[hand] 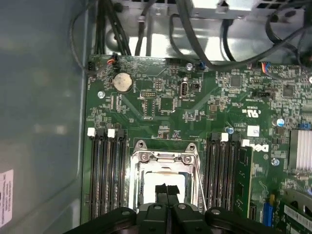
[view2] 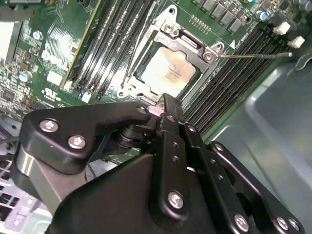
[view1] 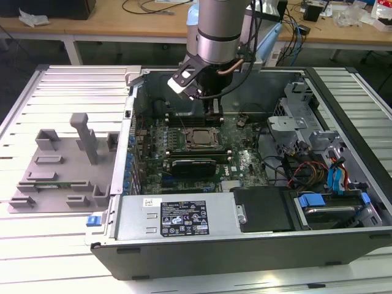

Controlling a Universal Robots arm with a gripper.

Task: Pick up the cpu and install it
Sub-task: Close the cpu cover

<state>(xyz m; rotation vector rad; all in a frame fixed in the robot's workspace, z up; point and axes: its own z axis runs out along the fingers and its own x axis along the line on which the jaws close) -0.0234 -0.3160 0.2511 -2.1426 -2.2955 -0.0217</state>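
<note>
Silver-grey, square, flat cpu (view2: 169, 71) lying inside the grey metal socket frame (view2: 168, 30) on the green motherboard (view2: 63, 27), within the open dark computer case (view1: 257, 251). Black gripper (view2: 165, 103) just above the frame's edge, fingers pressed together, gripping nothing.

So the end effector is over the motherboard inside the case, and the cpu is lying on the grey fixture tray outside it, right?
One thing is off: the cpu sits in the socket on the motherboard, not on the grey fixture tray, as the second wrist view shows. The end effector is indeed over the motherboard inside the case.
</note>
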